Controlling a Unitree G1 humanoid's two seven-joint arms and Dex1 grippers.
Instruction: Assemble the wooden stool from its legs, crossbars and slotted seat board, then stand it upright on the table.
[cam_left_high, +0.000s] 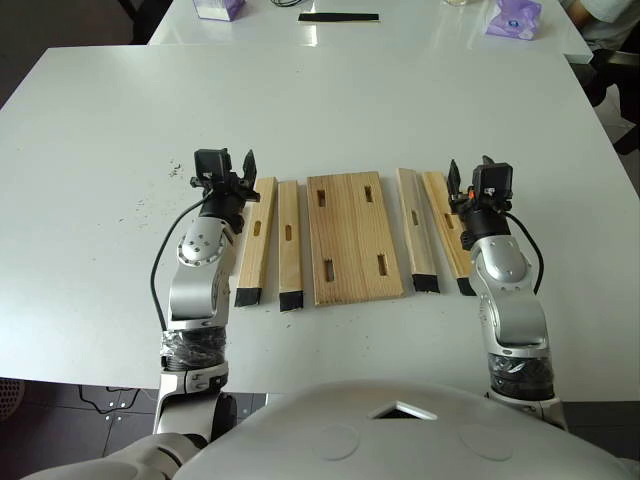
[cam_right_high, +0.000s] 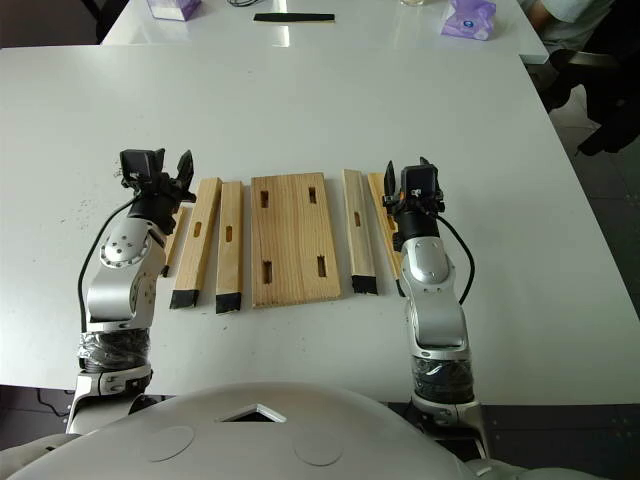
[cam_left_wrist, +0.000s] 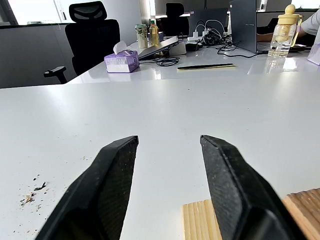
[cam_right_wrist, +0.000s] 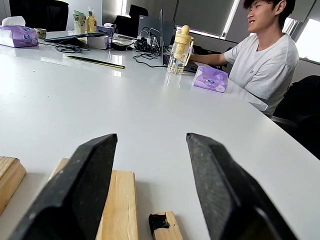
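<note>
On the white surface (cam_left_high: 320, 110), seat board (cam_left_high: 347, 235) lies between legs (cam_left_high: 258, 235); left pincer (cam_left_wrist: 169, 141) and right pincer (cam_right_wrist: 151, 136) gape open. Best to grasp one leg squarely, mid-length.

Far table (cam_left_high: 420, 30) holds a purple tissue box (cam_left_wrist: 121, 61), a black strip (cam_left_high: 338, 17), a second purple tissue pack (cam_right_wrist: 210, 79), a clear bottle with yellow lid (cam_right_wrist: 180, 50), a laptop (cam_left_wrist: 161, 47) and tangled cables (cam_left_wrist: 167, 61). Black office chair (cam_left_wrist: 92, 37) stands behind it. Dark crumbs (cam_left_wrist: 32, 192) lie scattered at near left.
</note>
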